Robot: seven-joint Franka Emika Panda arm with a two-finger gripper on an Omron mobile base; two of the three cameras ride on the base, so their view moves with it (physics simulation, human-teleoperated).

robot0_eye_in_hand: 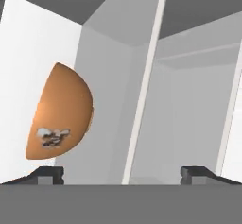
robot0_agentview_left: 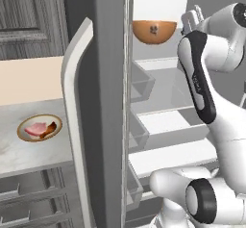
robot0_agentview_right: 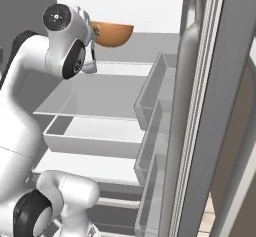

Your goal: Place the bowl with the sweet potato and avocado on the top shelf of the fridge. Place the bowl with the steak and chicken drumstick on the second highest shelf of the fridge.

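1. The orange bowl [robot0_agentview_left: 154,31] sits high inside the open fridge [robot0_agentview_left: 158,102], at the level of the top shelf, near the left inner wall as the left base view shows it.
2. In the hand view the gripper [robot0_eye_in_hand: 122,173] has its two dark fingertips [robot0_eye_in_hand: 47,173] standing wide apart, one at each lower corner, and nothing is between them.
3. In the same view the orange bowl [robot0_eye_in_hand: 59,112] is above the left fingertip and is apart from it; no finger touches it. The view is rolled, so the bowl looks turned on its side.
4. In the right base view the orange bowl [robot0_agentview_right: 114,34] shows just beside the white hand, partly hidden behind it.
5. The second bowl [robot0_agentview_left: 39,127], with the meat in it, stands on the grey counter [robot0_agentview_left: 29,152] left of the fridge door [robot0_agentview_left: 91,126], well apart from the arm.
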